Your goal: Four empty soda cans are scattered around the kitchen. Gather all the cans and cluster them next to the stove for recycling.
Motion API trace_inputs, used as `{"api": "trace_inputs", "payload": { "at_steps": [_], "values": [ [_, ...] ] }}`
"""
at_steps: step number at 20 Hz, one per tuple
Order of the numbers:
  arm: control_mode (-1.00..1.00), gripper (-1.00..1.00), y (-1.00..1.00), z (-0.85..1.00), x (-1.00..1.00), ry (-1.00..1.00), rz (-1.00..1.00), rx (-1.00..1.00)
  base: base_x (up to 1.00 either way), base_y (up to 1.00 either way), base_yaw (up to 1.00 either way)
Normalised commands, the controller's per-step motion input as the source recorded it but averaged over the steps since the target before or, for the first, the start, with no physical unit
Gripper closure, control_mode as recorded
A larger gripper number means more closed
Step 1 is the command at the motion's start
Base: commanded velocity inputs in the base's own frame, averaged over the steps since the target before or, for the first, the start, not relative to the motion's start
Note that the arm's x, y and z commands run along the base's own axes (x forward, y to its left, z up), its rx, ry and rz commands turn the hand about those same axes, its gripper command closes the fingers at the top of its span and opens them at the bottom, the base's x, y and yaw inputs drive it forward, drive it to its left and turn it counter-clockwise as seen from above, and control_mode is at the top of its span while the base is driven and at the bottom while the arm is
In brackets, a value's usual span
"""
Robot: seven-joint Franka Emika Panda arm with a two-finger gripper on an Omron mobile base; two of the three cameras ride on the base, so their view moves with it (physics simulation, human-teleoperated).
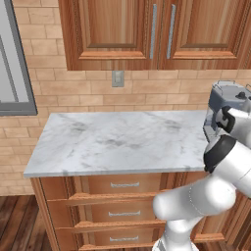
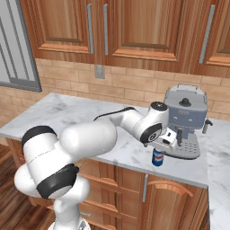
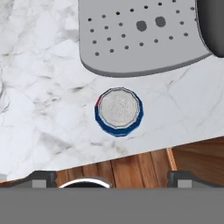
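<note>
Near the front edge of the white-grey marble bench, a small blue cylindrical soda can stands upright, just beside the perforated grey drip tray of a grey-blue coffee machine. The hand hangs directly above the can, fingers spread wide and holding nothing. The hand view looks straight down on the can's silver top, with bare marble to its left and the bench edge and wood floor close below it. The left base view shows a broad stretch of bare bench running left.
</note>
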Motion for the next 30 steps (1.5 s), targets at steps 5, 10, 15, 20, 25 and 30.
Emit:
{"api": "trace_inputs", "payload": {
  "at_steps": [5, 10, 15, 20, 25, 30],
  "values": [
    [-1.0, -1.0, -0.04, -0.16, 0.13, 0.03, 0.0, 0.02, 0.0, 0.0, 0.0],
    [-1.0, -1.0, -0.07, -0.15, 0.1, 0.03, 0.0, 0.02, 0.0, 0.0, 0.0],
    [-1.0, -1.0, -0.1, -0.14, 0.13, 0.03, 0.0, 0.02, 0.0, 0.0, 0.0],
    [-1.0, -1.0, -0.08, -0.12, 0.17, 0.02, 0.0, 0.02, 0.0, 0.0, 0.0],
    [-1.0, -1.0, -0.08, -0.09, 0.17, 0.0, 0.0, 0.01, 0.0, 0.0, 0.0],
    [-1.0, -1.0, -0.09, -0.11, 0.17, 0.01, 0.0, 0.01, 0.0, 0.0, 0.0]
  ]
}}
